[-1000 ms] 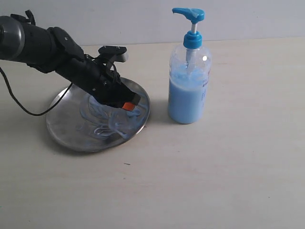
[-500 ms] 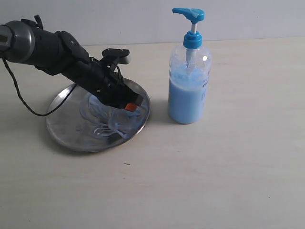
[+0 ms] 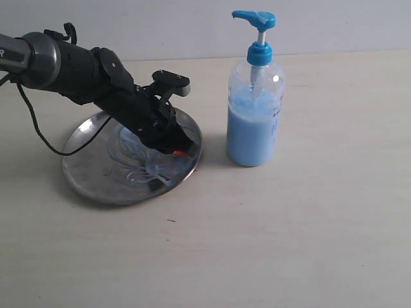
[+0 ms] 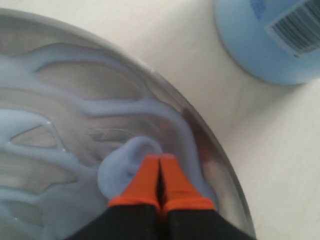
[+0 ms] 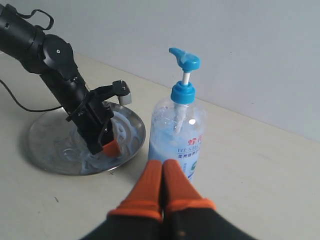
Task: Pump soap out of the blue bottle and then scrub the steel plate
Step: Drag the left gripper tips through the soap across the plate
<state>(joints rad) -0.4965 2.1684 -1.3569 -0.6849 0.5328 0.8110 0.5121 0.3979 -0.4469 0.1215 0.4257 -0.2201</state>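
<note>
Far left of exterior view: left arm (image 3: 77, 70) reached in low and slanted down over the steel plate (image 3: 83, 173). Plate lay flat on the table (image 3: 289, 224), left of centre. Its surface carried the soap (image 3: 144, 170) in pale swirled streaks, thickest on the half nearer the bottle.

Left jaws: clenched, nothing between them. Wrist view showed the two orange fingertips (image 4: 147, 180) pressed side by side, their ends planted in a blob of soap (image 4: 125, 165) just inside the plate's rim (image 4: 220, 165), on the rim side that faces the bottle. Contact with the metal looked likely, though the soap hid the actual touch.

Judgement: pumping step appeared done, scrubbing under way. From the jaws, nearly all of the plate lay back toward the left, under the arm itself; only the rim and bare table lay to the right. So the next stroke would best pull back across the centre, not push outward, or the tips could slip off the edge and tip the plate.

Right of the plate, a little apart from it: blue bottle (image 3: 255, 122), upright, long axis vertical, pump head raised, roughly half full.

Right jaws: not seen in the exterior view. Their own wrist view showed them clenched and empty, held on the near side of the bottle (image 5: 177, 135), apparently clear of it. Left arm was plainly the nearer one to the plate.
</note>
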